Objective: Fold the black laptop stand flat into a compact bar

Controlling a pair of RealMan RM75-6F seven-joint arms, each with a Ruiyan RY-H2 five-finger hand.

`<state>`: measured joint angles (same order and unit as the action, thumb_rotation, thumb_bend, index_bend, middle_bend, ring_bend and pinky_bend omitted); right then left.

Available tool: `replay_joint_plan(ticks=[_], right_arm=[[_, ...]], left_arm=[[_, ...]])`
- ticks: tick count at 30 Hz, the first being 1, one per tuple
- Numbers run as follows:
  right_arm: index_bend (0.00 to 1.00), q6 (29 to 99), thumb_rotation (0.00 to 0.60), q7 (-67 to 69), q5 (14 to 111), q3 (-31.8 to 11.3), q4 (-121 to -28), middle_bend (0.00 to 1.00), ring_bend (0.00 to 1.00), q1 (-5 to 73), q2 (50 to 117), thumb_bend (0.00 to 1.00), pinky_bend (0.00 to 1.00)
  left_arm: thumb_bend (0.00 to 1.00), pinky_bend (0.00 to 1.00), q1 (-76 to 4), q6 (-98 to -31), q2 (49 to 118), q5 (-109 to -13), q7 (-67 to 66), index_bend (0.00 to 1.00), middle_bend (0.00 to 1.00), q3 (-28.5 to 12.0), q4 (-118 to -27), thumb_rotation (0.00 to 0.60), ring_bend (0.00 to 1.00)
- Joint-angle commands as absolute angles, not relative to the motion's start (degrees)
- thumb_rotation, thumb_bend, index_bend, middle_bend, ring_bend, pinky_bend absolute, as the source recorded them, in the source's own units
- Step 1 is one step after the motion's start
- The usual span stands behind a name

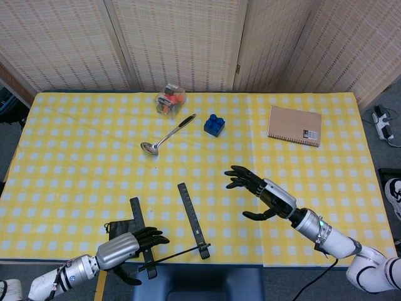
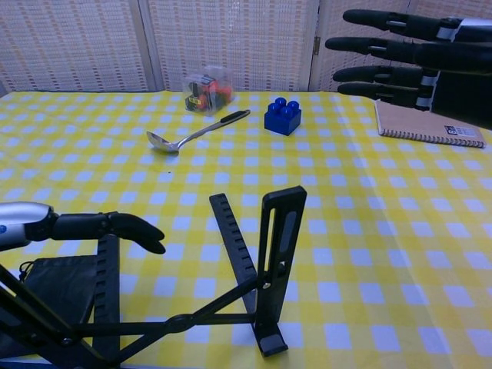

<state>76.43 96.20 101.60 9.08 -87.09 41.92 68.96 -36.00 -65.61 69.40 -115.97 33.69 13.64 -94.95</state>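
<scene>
Left hand, fingers extended and empty, hovers over the left rail of the black laptop stand at the near table edge. The chest view shows the stand's upright still raised; the head view flattens it. Right hand, spread and empty, is raised well right.

Yellow-and-white checked tablecloth covers the table. Far side, centre: clear plastic box with red and orange bits inside. Metal spoon lies diagonally just in front of it, bowl towards the near-left. Blue toy brick sits just right of the spoon handle. Brown spiral notebook lies flat, well apart on the right. Black pouch near the front-left edge.
</scene>
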Motion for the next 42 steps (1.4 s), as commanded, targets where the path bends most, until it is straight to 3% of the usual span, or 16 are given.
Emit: replay_joint_plan(ticks=[1, 13, 17, 23, 29, 35, 42], right_arm=[[0.00, 76.43, 0.600, 96.35, 101.62, 9.04, -86.89, 0.11, 0.20, 41.70, 68.93, 0.31, 0.00], [0.00, 76.11, 0.600, 97.54, 101.88, 8.76, -85.36, 0.11, 0.20, 41.15, 69.70, 0.31, 0.00], [0.00, 76.12, 0.600, 97.61, 101.88, 8.74, -85.10, 0.11, 0.20, 40.91, 69.80, 0.31, 0.00], [0.00, 76.02, 0.600, 97.89, 101.88, 8.69, -84.58, 0.11, 0.20, 40.65, 70.09, 0.31, 0.00], [0.00, 76.07, 0.600, 98.14, 101.88, 8.61, -84.23, 0.11, 0.20, 40.40, 70.26, 0.31, 0.00], [0.00, 76.04, 0.600, 98.40, 101.81, 8.52, -83.97, 0.11, 0.20, 40.20, 70.43, 0.31, 0.00], [0.00, 76.37, 0.600, 98.65, 101.81, 8.37, -83.85, 0.11, 0.20, 39.89, 70.37, 0.31, 0.00]], left_arm=[[0.14, 0.00, -35.81, -66.00, 71.17, -114.92, 32.61, 0.05, 0.13, 13.25, -94.62, 0.600, 0.03], [0.15, 0.01, -35.48, -65.31, 76.37, -110.35, 28.82, 0.08, 0.13, 11.89, -93.58, 0.600, 0.05], [0.18, 0.03, -35.09, -65.61, 77.37, -109.11, 27.90, 0.18, 0.16, 11.69, -93.03, 0.600, 0.09], [0.33, 0.08, -34.01, -67.33, 78.74, -107.75, 25.19, 0.42, 0.29, 10.91, -90.80, 0.600, 0.18], [0.36, 0.10, -33.48, -68.88, 79.15, -107.22, 23.08, 0.56, 0.39, 10.24, -89.33, 0.600, 0.25], [0.36, 0.10, -33.18, -70.45, 79.30, -108.01, 18.24, 0.65, 0.45, 9.48, -87.93, 0.600, 0.29], [0.36, 0.10, -33.20, -72.38, 78.83, -109.47, 11.30, 0.68, 0.47, 8.08, -87.08, 0.600, 0.30]])
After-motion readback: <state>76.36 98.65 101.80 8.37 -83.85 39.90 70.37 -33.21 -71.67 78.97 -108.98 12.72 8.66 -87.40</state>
